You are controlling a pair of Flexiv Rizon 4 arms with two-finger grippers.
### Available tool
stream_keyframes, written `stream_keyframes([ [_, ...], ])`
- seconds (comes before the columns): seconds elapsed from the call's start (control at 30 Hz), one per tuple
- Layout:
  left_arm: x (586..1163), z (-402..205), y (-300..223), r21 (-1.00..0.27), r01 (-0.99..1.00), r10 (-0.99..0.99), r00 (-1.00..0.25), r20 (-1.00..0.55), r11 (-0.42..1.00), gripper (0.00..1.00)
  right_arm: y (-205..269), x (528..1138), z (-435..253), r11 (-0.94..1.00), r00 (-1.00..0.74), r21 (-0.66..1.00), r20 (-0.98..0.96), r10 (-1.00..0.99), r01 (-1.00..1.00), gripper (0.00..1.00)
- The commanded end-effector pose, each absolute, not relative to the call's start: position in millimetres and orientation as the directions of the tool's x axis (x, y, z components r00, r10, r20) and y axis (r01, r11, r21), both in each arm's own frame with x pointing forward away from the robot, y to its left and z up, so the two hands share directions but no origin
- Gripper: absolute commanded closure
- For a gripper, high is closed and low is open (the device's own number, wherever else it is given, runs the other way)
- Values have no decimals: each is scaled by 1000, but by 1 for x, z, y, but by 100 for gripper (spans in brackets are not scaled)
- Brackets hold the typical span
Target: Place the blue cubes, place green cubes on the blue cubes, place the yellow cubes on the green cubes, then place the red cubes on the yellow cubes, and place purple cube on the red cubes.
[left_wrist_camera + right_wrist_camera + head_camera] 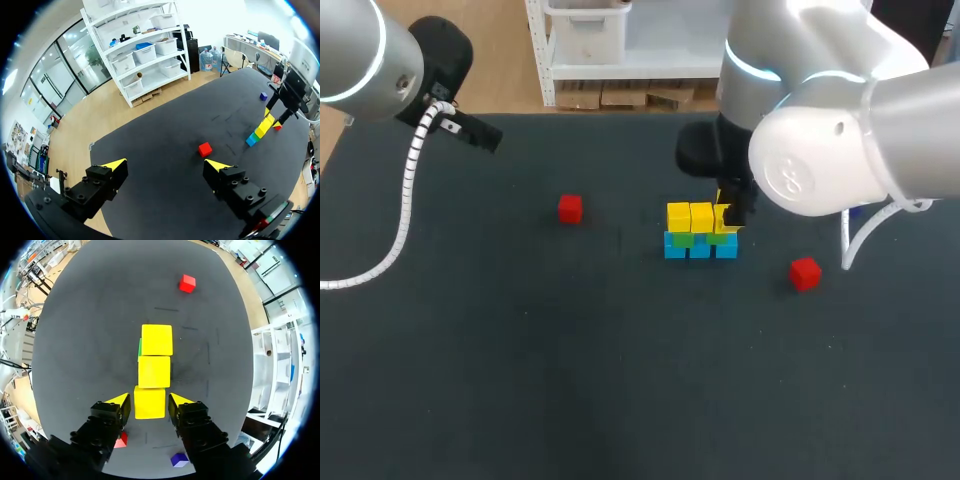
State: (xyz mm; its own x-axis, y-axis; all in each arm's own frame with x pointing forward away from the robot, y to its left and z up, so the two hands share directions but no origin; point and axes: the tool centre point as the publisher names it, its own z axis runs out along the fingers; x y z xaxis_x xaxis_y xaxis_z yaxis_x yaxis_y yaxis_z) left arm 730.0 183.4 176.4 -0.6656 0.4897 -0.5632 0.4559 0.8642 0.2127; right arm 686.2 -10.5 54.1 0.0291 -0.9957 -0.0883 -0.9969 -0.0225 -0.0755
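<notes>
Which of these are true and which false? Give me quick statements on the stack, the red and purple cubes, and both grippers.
1. Three yellow cubes top the stack. True.
2. A red cube is on the stack. False: both red cubes lie on the table, apart from it.
3. The left gripper holds a red cube. False: it is open and empty.
4. The purple cube lies on the table, away from the stack. True.
5. The right gripper is down at the stack. True.
</notes>
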Motion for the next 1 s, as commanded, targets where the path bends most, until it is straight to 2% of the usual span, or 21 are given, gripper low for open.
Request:
stream_keyframes([
  [0.03, 731, 176, 185, 210, 459, 491, -664, -564, 863, 0, -12, 686, 54, -17, 25, -82, -91, -996, -996, 51],
  [0.57, 731, 176, 185, 210, 459, 491, -664, -564, 863, 0, -13, 688, 52, -11, 18, -88, -83, -996, -996, 64],
  [1.0, 731, 176, 185, 210, 459, 491, -664, -564, 863, 0, -10, 690, 56, -20, 28, -88, -91, -995, -996, 62],
])
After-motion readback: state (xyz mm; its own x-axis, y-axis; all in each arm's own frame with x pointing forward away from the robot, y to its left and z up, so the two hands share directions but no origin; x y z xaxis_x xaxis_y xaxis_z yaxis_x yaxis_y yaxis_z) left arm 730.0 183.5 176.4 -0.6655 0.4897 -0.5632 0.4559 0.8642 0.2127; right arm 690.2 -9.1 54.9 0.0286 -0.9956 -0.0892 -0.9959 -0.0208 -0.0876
